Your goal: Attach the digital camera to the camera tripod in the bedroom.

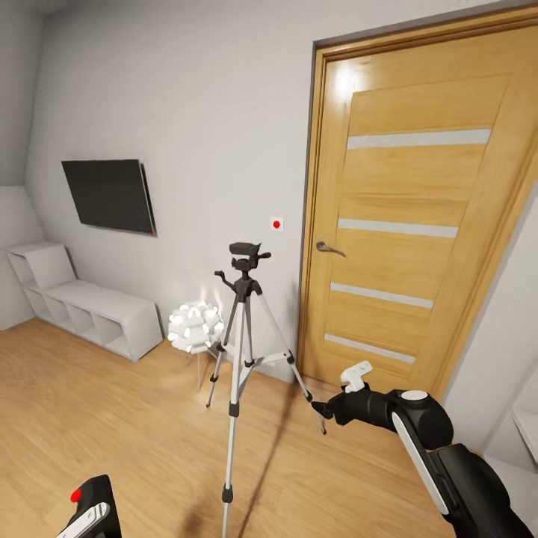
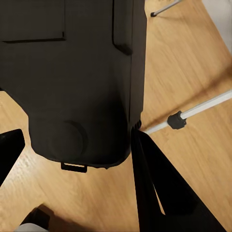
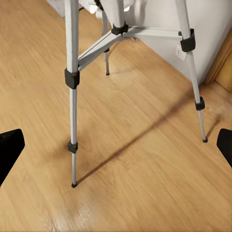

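The camera tripod (image 1: pixel 240 351) stands on the wood floor in the middle of the head view, silver legs spread and its black head (image 1: pixel 245 258) bare on top. My left gripper (image 1: pixel 86 521) sits at the bottom left, shut on the digital camera (image 1: pixel 96 495), whose red button faces up. Through the left wrist view the camera's black body (image 2: pixel 72 72) sits between the fingers (image 2: pixel 159 193), with a tripod leg (image 2: pixel 193 113) on the floor beyond. My right gripper (image 1: pixel 340 392) hangs open to the right of the tripod, near one leg's foot. Its wrist view looks at the tripod legs (image 3: pixel 72 77), between wide-apart fingertips (image 3: pixel 9 150).
A wooden door (image 1: pixel 418 224) stands closed behind the tripod on the right. A white ball-cluster lamp (image 1: pixel 196 326) stands just behind the tripod's left leg. A low white shelf unit (image 1: pixel 90 306) and a wall screen (image 1: pixel 110 196) are at the left. White furniture (image 1: pixel 523 426) edges in at the right.
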`<state>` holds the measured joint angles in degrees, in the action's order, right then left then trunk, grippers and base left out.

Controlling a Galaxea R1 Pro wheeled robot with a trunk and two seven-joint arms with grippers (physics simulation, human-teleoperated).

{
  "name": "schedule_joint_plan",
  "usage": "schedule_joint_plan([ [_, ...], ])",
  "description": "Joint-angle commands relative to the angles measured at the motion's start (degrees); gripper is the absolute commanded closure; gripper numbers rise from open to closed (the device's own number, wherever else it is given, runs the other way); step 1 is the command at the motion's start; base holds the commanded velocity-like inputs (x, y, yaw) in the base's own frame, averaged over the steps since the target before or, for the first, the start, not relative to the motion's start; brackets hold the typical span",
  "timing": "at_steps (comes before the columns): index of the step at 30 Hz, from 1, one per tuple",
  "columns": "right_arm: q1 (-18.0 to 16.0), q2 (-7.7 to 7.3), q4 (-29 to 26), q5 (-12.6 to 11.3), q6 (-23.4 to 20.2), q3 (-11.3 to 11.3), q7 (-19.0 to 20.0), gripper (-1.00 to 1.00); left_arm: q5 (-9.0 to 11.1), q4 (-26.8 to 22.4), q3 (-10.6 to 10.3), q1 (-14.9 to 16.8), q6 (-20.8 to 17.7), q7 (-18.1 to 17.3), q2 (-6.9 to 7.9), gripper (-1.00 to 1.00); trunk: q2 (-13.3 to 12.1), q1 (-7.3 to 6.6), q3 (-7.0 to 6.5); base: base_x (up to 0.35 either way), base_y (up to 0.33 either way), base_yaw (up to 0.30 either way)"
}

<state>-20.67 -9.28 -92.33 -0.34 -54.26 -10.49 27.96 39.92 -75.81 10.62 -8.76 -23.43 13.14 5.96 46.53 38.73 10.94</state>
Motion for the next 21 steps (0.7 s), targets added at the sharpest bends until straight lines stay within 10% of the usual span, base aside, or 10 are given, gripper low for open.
schedule_joint_plan([
  [1,-0.06,-0.03,-0.05,-0.01,-0.26,0.04,0.09,-1.00,0.45,-0.14,-0.01,-0.01,-0.26,0.40,0.02,1.00,-0.35,-0.21,-0.11,0.000,0.000,0.000],
  [21,-0.28,0.03,-0.05,0.01,-0.71,0.38,0.17,-1.00,0.47,1.12,-0.05,0.01,0.03,-0.04,0.01,1.00,-8.37,-4.60,-3.70,0.000,0.000,0.089],
])
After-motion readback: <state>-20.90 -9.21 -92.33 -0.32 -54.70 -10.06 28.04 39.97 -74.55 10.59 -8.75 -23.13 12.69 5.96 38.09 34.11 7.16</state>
